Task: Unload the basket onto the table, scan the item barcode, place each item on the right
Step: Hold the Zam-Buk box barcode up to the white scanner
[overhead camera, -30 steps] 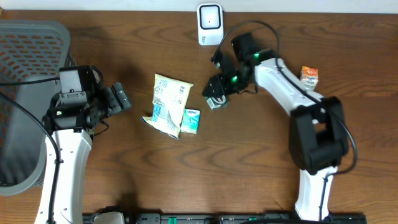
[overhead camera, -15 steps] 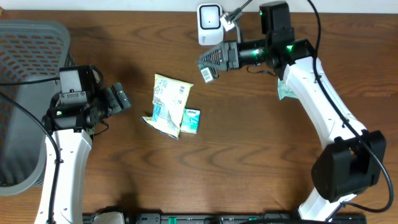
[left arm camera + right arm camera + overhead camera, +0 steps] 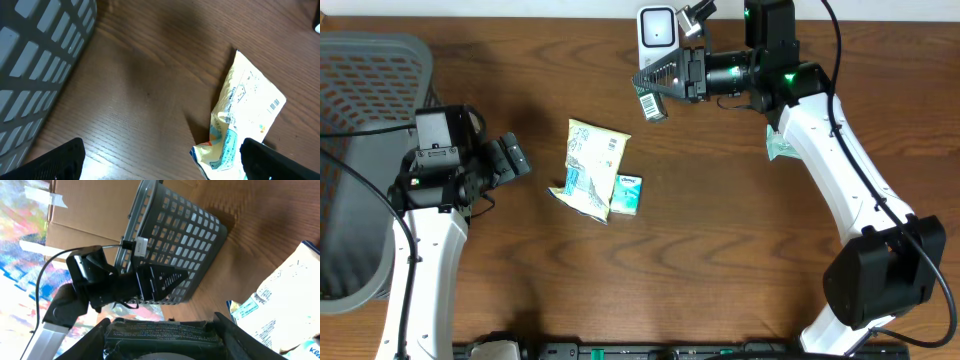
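Note:
My right gripper (image 3: 658,88) is raised at the back of the table, shut on a dark flat packet (image 3: 650,100) that has a white barcode label. It holds the packet just below the white scanner (image 3: 657,30). In the right wrist view the packet (image 3: 160,336) fills the space between both fingers (image 3: 82,341) and shows a dark face. At the left, my left gripper (image 3: 516,158) is open and holds nothing; it faces a yellow snack bag (image 3: 592,165). In the left wrist view the bag (image 3: 245,115) lies just ahead of the open gripper (image 3: 160,165).
A grey mesh basket (image 3: 360,120) stands at the far left, close to the left arm. A small teal tissue pack (image 3: 627,193) lies against the yellow bag. A green packet (image 3: 778,148) lies under the right arm.
The right arm lifted the dark packet from mid-table and swung it back and up to the scanner, then edged slightly higher. The left arm stayed still.

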`<state>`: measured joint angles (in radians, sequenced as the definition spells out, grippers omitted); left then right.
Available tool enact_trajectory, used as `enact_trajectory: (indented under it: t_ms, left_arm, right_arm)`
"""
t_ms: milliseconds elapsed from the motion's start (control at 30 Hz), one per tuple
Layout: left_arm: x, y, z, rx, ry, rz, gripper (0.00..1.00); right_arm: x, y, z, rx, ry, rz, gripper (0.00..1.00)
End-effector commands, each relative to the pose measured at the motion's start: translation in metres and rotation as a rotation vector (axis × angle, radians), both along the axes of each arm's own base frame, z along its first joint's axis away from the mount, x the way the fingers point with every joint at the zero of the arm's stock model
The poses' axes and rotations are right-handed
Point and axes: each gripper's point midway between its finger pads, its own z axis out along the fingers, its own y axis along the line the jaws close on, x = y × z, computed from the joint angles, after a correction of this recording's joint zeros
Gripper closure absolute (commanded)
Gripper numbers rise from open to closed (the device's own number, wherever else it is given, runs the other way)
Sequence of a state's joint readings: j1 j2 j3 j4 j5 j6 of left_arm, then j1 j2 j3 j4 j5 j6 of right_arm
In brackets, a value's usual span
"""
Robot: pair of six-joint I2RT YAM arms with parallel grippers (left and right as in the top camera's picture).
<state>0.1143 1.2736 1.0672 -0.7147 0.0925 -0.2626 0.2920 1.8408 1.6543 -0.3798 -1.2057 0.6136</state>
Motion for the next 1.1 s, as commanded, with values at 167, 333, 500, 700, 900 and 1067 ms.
enact_trajectory:
  t_ms: [167,333,500,700,900,1067]
  left_arm:
    - [0.000,0.001,-0.001,-0.003,0.004,0.004,0.02]
    - [0.000,0.001,-0.001,-0.003,0.004,0.004,0.02]
    - [0.000,0.001,-0.001,-0.003,0.004,0.004,0.02]
    - [0.000,0.001,-0.001,-0.003,0.004,0.004,0.02]
    - [0.000,0.001,-0.001,-0.003,0.004,0.004,0.02]
    - [0.000,0.001,-0.001,-0.003,0.004,0.004,0.02]
  right_arm:
    - [-0.006,-0.003,0.021,0.025,-0.031,0.008,0.45]
    - [-0.003,-0.004,0.019,0.013,-0.085,-0.001,0.46]
    - [0.018,-0.008,0.007,-0.079,-0.237,-0.092,0.45]
    - [0.065,-0.025,-0.036,-0.429,-0.489,-0.313,0.42]
    - [0.114,-0.046,-0.057,-0.847,-0.776,-0.539,0.38]
    - [0.139,-0.037,-0.065,-0.993,-0.969,-0.580,0.40]
